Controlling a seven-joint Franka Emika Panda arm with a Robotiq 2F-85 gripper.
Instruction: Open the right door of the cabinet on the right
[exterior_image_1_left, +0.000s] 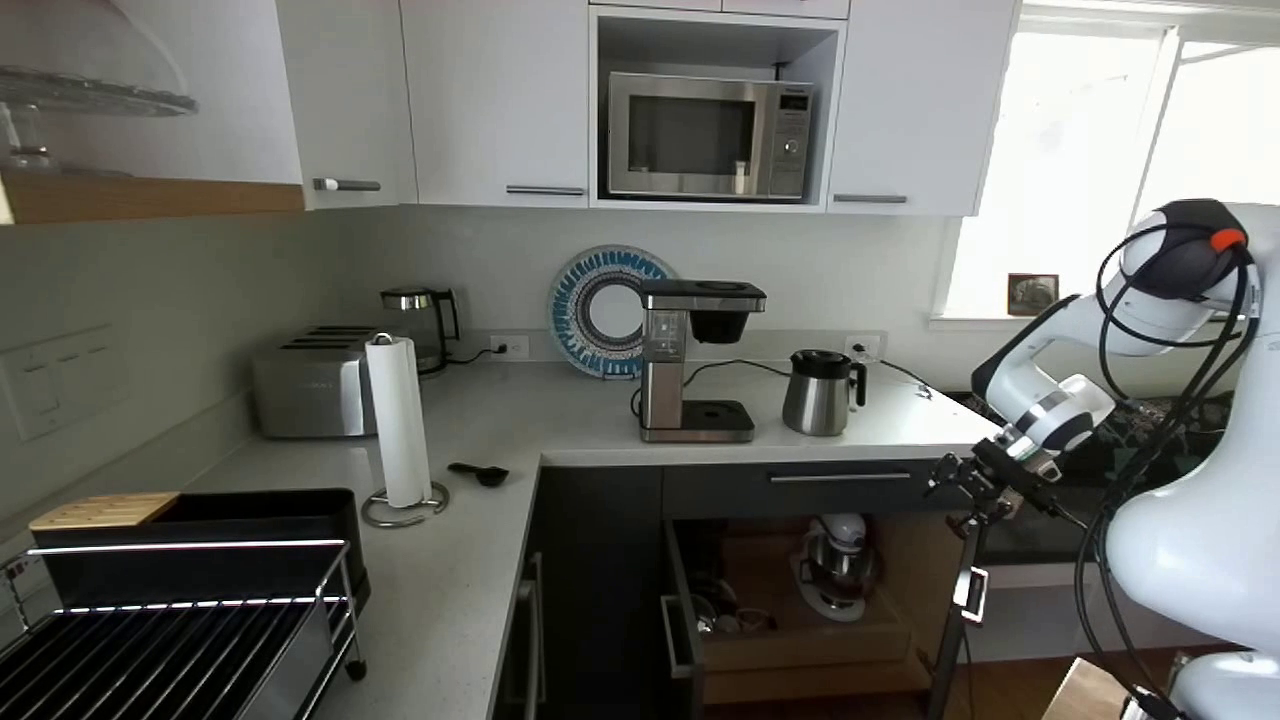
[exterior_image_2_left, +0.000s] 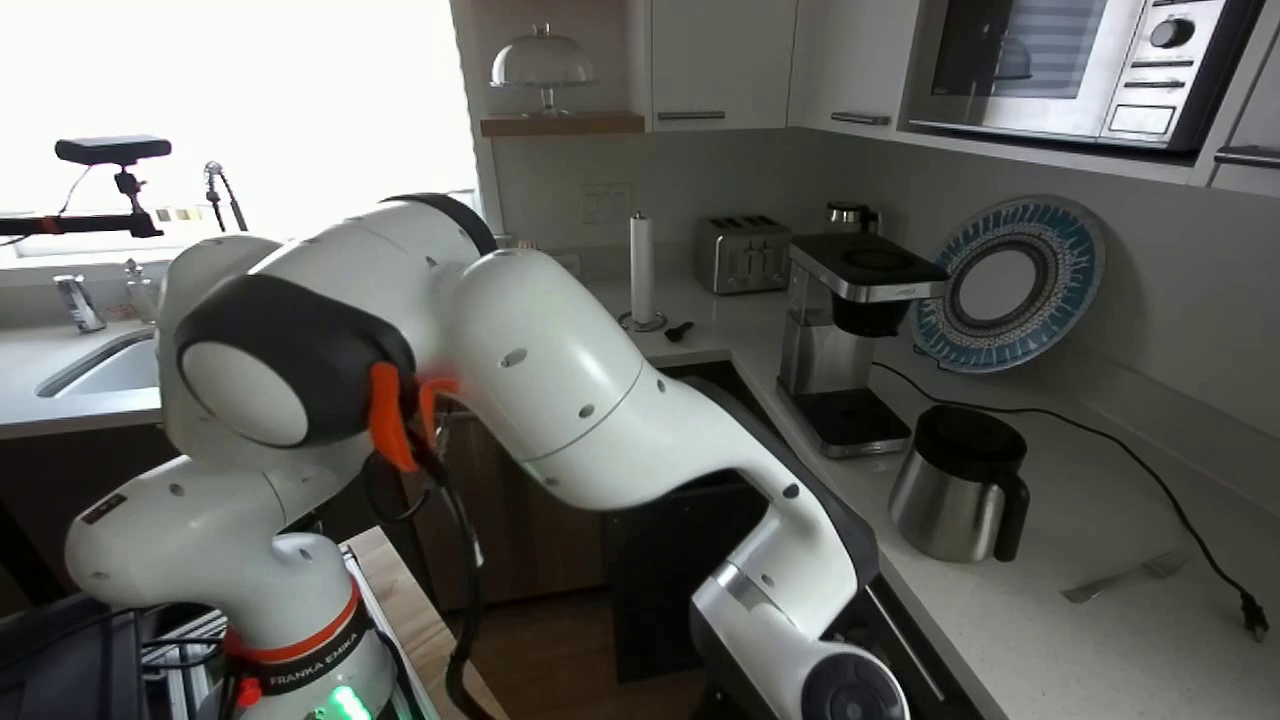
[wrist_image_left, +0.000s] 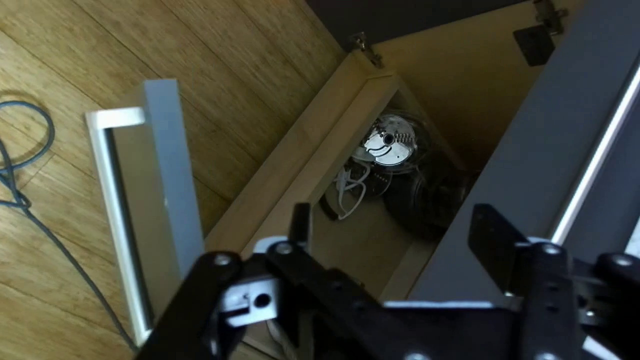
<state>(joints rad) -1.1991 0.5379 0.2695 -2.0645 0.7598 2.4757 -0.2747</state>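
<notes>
1 gripper (wrist_image_left: 392, 215), mine: its 2 fingers (wrist_image_left: 300, 222) spread well apart; in an exterior view it hung near the upper end of the right door, though whether they touched I could not tell.

1 right door (exterior_image_1_left: 950, 640): dark, standing open at the right side of the cabinet (exterior_image_1_left: 905, 560), seen nearly edge-on. In the wrist view it lay left of my fingers; 1 metal handle (wrist_image_left: 112, 200).

1 left door (wrist_image_left: 400, 20): dark, also open, hinges showing.

1 mixer (exterior_image_1_left: 835, 565): upright inside the cabinet.

1 disc (wrist_image_left: 392, 142): silver, slotted, likewise inside.

1 coffee maker (exterior_image_1_left: 700, 290), 1 jug (exterior_image_1_left: 815, 400): upright on the counter (exterior_image_1_left: 590, 420).
</notes>
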